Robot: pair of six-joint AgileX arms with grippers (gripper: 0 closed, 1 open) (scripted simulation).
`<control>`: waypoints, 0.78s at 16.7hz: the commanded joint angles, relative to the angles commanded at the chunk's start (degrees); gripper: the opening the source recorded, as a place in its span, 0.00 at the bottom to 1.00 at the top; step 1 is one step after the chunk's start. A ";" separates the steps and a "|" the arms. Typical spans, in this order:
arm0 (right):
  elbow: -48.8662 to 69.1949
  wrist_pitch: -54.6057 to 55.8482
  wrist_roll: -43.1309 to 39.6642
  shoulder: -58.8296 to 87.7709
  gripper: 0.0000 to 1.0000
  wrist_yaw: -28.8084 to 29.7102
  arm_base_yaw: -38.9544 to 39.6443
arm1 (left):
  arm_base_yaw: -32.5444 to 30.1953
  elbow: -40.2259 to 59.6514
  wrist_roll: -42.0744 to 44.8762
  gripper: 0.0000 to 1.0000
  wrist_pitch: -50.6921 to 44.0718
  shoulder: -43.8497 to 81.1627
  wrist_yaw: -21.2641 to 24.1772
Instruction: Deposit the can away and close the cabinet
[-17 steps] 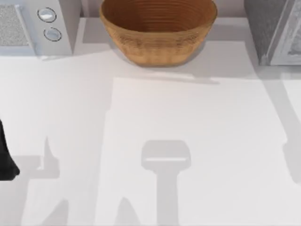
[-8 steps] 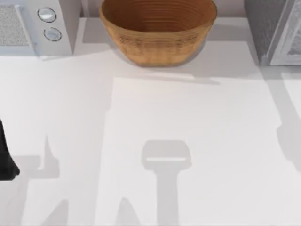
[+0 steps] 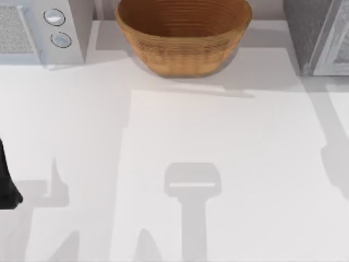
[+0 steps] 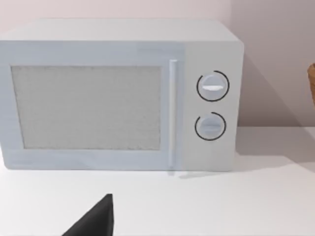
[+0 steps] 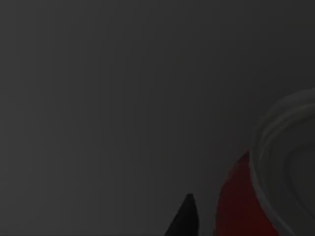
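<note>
The table is white and carries a woven basket at the middle of its far edge. A white microwave stands at the far left corner, its door shut and its two round dials set one above the other beside the door handle. At the far right corner stands a grey cabinet, partly cut by the edge of the top view. The left arm shows as a dark shape at the left edge of the table, well apart from the basket. From the left wrist view, the microwave faces the camera squarely, and a dark fingertip of the left gripper rises from the lower edge; whether that gripper is open or closed cannot be told. The right wrist view is dark. In it a red can with a pale metal end appears close to the camera, tilted, and a dark fingertip of the right gripper stands just beside it. Whether that finger touches the can, and whether the right gripper clasps it, cannot be told. The surroundings of the can are an even dark grey, and its exact resting place cannot be told.
</note>
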 joint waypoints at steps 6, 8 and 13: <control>0.00 0.00 0.00 0.00 0.83 0.00 0.00 | 0.00 0.00 0.00 1.00 0.00 0.00 0.00; 0.00 0.00 0.00 0.00 0.98 0.00 0.00 | 0.00 0.00 0.00 1.00 0.00 0.00 0.00; 0.00 0.00 0.00 0.00 1.00 0.00 0.00 | 0.00 0.00 0.00 1.00 0.00 0.00 0.00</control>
